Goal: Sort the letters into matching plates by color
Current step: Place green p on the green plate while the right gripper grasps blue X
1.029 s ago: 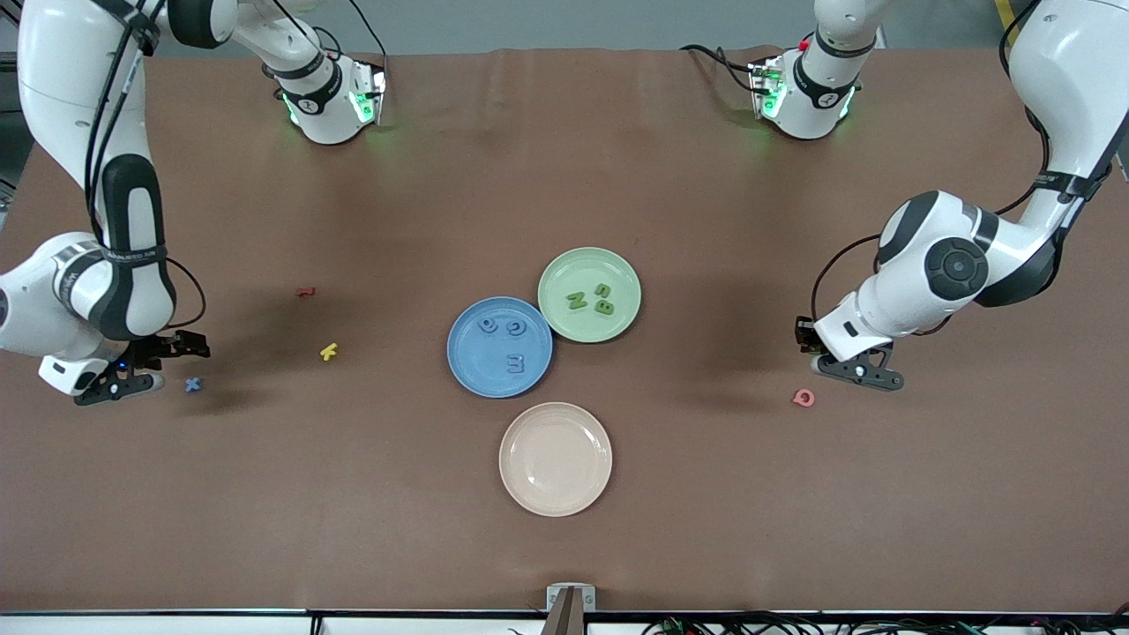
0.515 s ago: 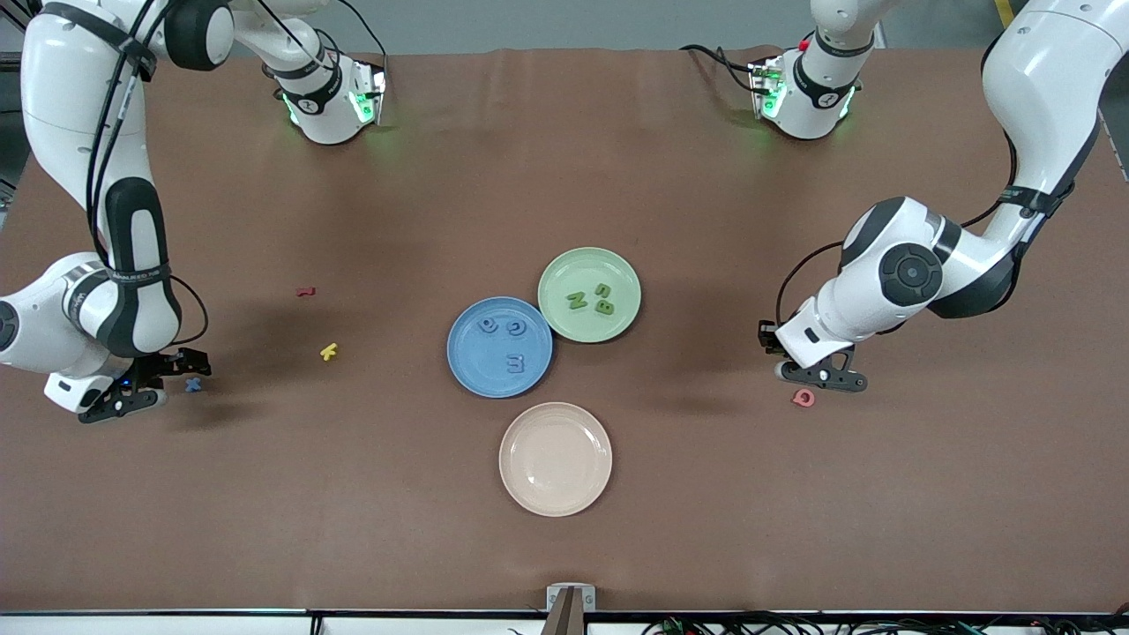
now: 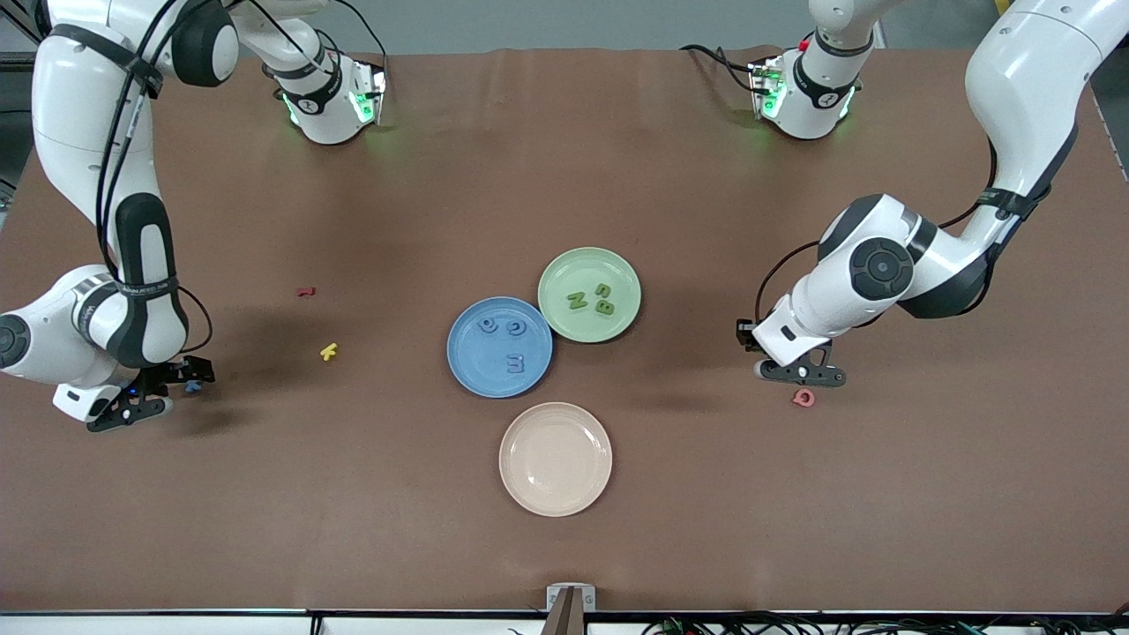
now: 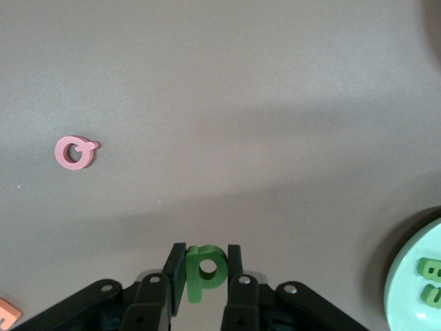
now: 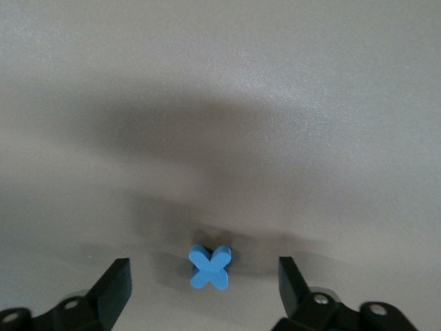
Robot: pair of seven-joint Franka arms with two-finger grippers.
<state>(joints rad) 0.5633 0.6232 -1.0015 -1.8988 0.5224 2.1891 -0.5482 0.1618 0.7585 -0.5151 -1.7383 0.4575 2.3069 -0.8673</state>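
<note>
The blue plate (image 3: 481,357) holds three blue letters (image 3: 515,362). Touching it, farther from the front camera, the pale green plate (image 3: 573,269) holds three green letters (image 3: 576,301). My left gripper (image 4: 204,256) is shut on a green letter "p" (image 4: 204,265). It hangs over bare table (image 3: 801,377) next to a pink letter (image 3: 803,398), toward the left arm's end from the plates. My right gripper (image 5: 204,276) is open and low over the table (image 3: 132,407). A blue "X" letter (image 5: 210,267) lies flat between its fingers, untouched, and is partly hidden in the front view (image 3: 192,385).
A cream plate (image 3: 556,459) lies nearer to the front camera than the blue plate. A yellow letter (image 3: 329,352) and a red letter (image 3: 305,291) lie between the right gripper and the plates. An orange letter (image 4: 7,314) shows at the edge of the left wrist view.
My right gripper has moved over the blue X and now straddles it. My left gripper, still holding the green letter, has travelled toward the plates past the pink letter.
</note>
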